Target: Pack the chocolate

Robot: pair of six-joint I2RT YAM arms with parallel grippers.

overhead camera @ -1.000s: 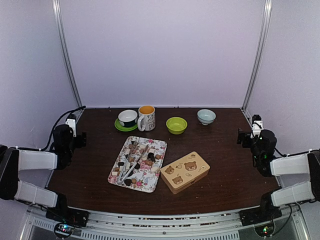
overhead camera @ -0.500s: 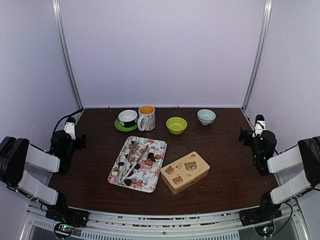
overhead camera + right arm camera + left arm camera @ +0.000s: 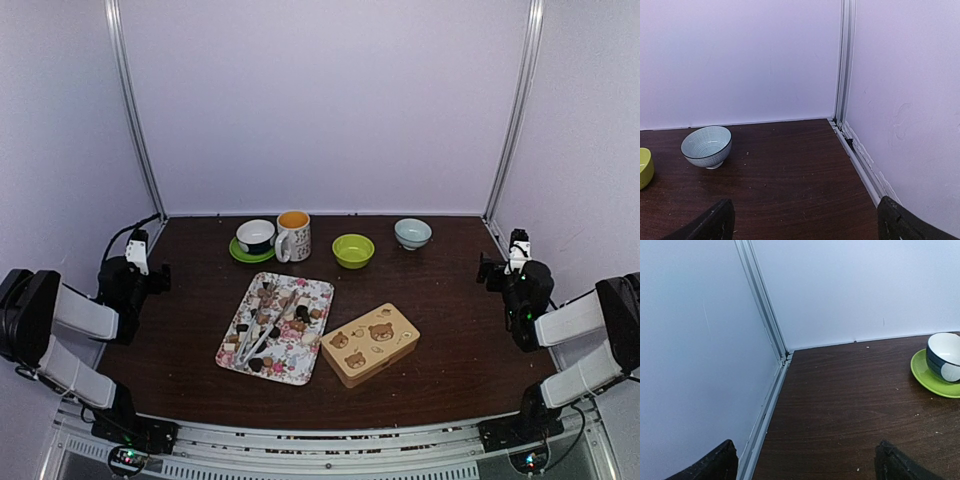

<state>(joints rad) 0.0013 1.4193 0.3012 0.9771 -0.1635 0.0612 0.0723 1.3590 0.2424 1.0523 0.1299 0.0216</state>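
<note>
The chocolate (image 3: 302,312), small dark brown, light brown and cream pieces, lies scattered on a floral tray (image 3: 318,290) at the middle of the table, with metal tongs (image 3: 262,338) lying among the pieces. A tan tin with bear pictures (image 3: 370,343) sits closed just right of the tray. My left gripper (image 3: 148,272) (image 3: 805,465) is at the table's far left edge, open and empty, facing the back left corner. My right gripper (image 3: 503,274) (image 3: 805,222) is at the far right edge, open and empty, facing the back right corner. Both are far from the tray.
Along the back stand a dark cup (image 3: 255,238) on a green saucer (image 3: 940,375), a floral mug (image 3: 293,236), a green bowl (image 3: 353,250) and a pale blue bowl (image 3: 412,233) (image 3: 706,146). White walls and metal rails (image 3: 765,405) (image 3: 862,162) close in both sides.
Both arms have barely moved and are still near the side walls. Both grippers stayed open. Nothing on the table moved.
</note>
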